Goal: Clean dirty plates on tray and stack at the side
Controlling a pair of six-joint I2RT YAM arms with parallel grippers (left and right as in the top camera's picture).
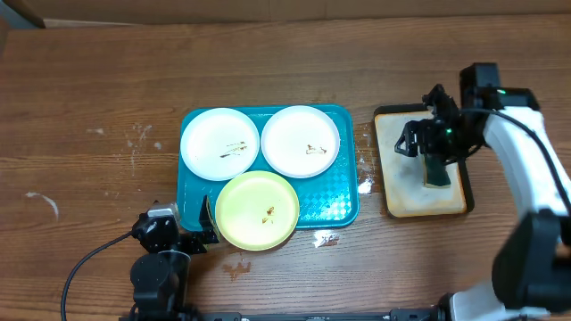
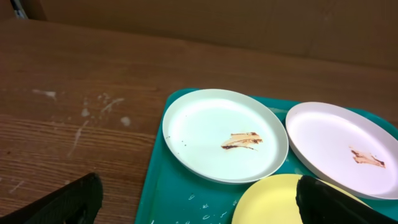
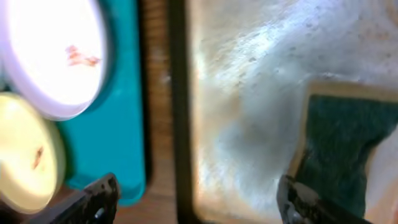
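The teal tray holds three plates. Two white plates lie at the back and a yellow-green plate lies at the front, each with a small dark smear. My left gripper is open and empty at the tray's front left corner. In the left wrist view one finger is over the table and the other over the yellow-green plate. The white plates lie beyond. My right gripper is open above the beige tray, with the green sponge beside its right finger.
A small dark-rimmed beige tray with the green sponge stands right of the teal tray. Water drops lie on the table between the two trays. Bare wooden table extends to the left.
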